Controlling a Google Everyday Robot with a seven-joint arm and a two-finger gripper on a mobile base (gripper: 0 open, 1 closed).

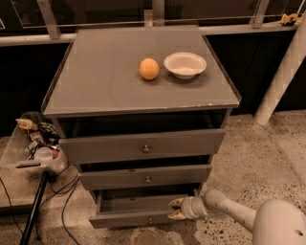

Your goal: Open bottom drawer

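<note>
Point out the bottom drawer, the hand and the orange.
bottom drawer (126,218): camera view, on its flat front, left of the knob.
hand (173,209): camera view, its tip, at the drawer's front right edge.
orange (149,68): camera view, its middle.

Grey three-drawer desk (105,81) on a speckled terrazzo floor (267,158), with dark panels (95,10) and a pale rail (28,39) behind it. White pillar (282,81) slants at right. Clear bin (19,153) of clutter and black cables (63,203) at left. Gripper (174,209) low by the desk's foot.
</note>
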